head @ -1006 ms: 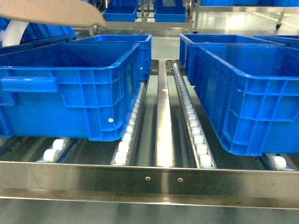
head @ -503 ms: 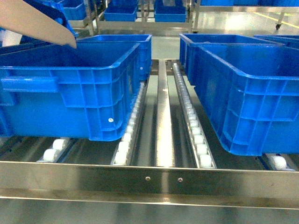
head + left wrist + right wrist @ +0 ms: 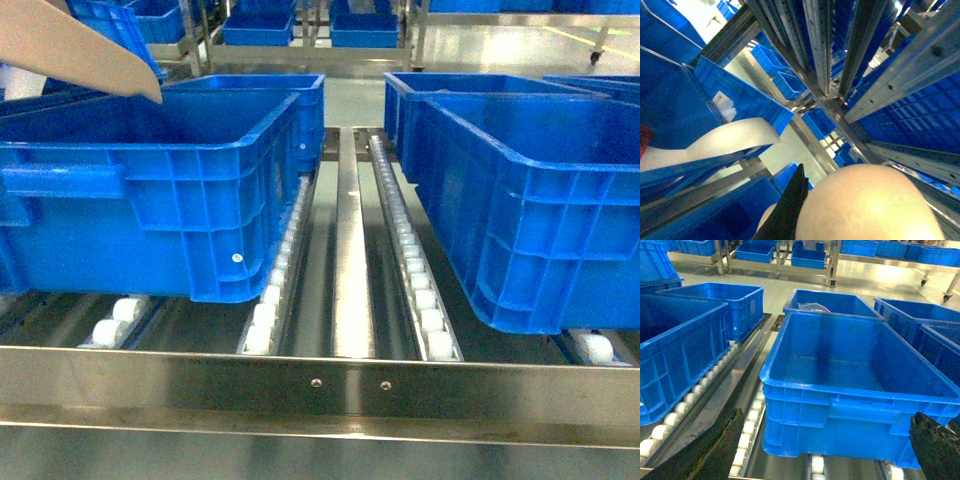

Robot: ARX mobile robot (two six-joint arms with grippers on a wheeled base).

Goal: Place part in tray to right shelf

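Tray [image 3: 75, 50] tilted over left crate [image 3: 150, 190], upper left of head view; part not visible anywhere. Right claw [image 3: 825, 445] spread wide, empty, facing the empty right crate [image 3: 850, 385] on right shelf [image 3: 320, 385]. Left claw nearly closed on something, likely the tray; delivery to the shelf looks not yet done.

The tray [image 3: 75, 50] enters the head view at ten o'clock, only its beige underside and pointed corner in frame; its handle, and whatever grips it, lie past the left edge. In the left wrist view it fills the six o'clock edge as a blurred pale dome [image 3: 870, 205] (too close for focus), and the left gripper shows only as one dark finger [image 3: 790, 210], its jaws nearly closed on something. The part appears in no view. The right gripper [image 3: 825, 450] shows just two dark fingertips at seven and five o'clock, cut by the frame. The right-hand crate [image 3: 530, 200] runs off at three o'clock.
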